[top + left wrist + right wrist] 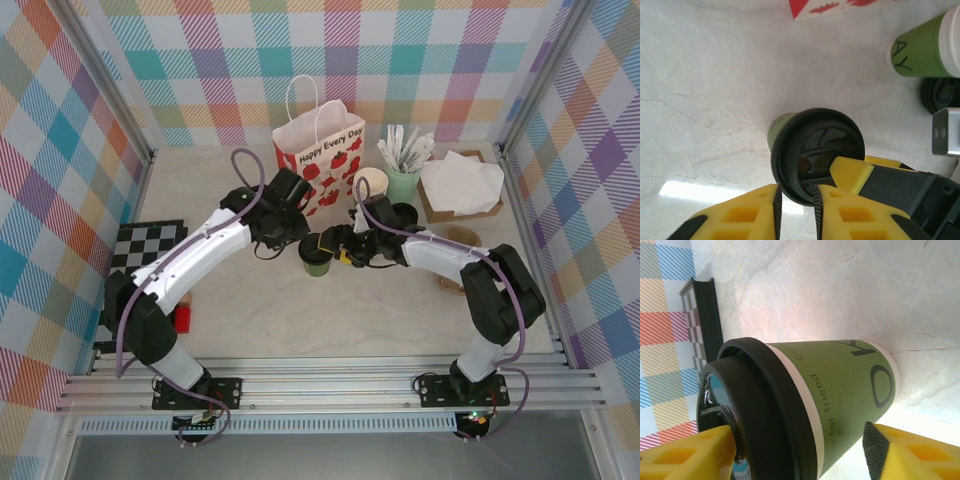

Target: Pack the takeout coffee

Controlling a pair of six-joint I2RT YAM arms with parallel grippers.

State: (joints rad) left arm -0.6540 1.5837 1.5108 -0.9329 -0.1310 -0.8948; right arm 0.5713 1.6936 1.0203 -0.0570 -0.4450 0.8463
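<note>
Takeout coffee [316, 258] upright on table [300, 325]; lid [815, 145] up; long axis vertical

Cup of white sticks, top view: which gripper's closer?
Right. The right gripper sits at the right side of the coffee cup, nearer the camera and left of the cup of white sticks. The left gripper is at the coffee cup's left side, farther off.

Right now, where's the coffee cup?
Top view: the coffee cup stands mid-table, just in front of the paper bag, between the left tool and right tool; in the right wrist view it sits between that tool's fingers.
</note>
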